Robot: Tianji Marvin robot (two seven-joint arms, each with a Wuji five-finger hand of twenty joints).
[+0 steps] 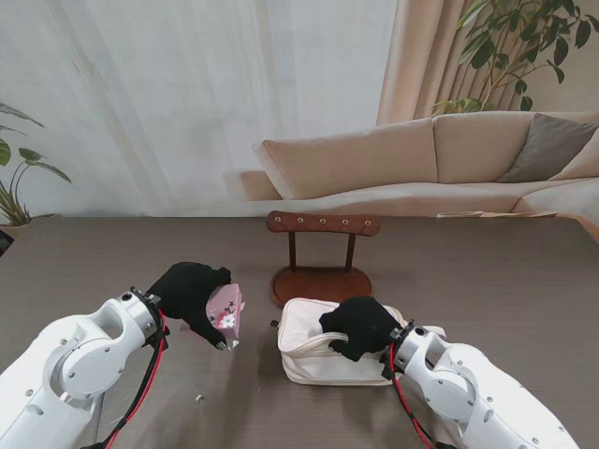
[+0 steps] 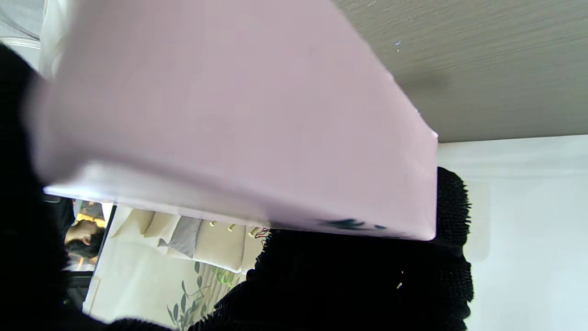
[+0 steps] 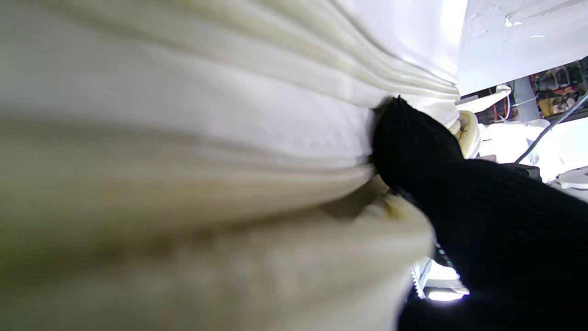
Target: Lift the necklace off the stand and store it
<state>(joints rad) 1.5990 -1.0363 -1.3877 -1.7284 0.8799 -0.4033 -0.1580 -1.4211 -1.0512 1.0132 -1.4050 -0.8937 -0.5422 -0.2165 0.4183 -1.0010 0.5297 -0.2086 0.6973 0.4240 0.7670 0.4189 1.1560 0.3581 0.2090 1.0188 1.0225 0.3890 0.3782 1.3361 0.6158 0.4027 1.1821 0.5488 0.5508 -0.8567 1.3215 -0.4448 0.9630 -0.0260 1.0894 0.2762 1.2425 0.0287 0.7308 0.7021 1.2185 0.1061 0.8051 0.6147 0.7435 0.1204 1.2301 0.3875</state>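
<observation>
Stand view: one wooden stand [image 1: 321,259] on the brown tabletop [image 1: 487,271], an oval base, two posts and a crossbar with five pale studs, nothing hanging from it. One cream pouch [image 1: 323,360] lies just nearer to me than the base, soft and padded. The right hand [image 1: 358,326], in a black knit glove, is pressed down on the pouch's top edge, fingers curled onto the fabric. Left of it, the left hand [image 1: 190,293], also black-gloved, grasps one pink box [image 1: 226,311], flat-sided with a small flower print, tilted and lifted off the tabletop. The necklace itself I can't make out anywhere.

Left wrist view: the box [image 2: 239,119] fills the frame, smooth matte pink, a gloved finger [image 2: 452,216] behind its edge.

Right wrist view: ribbed cream folds of the pouch [image 3: 183,151], one knit finger [image 3: 413,138] digging into them.
</observation>
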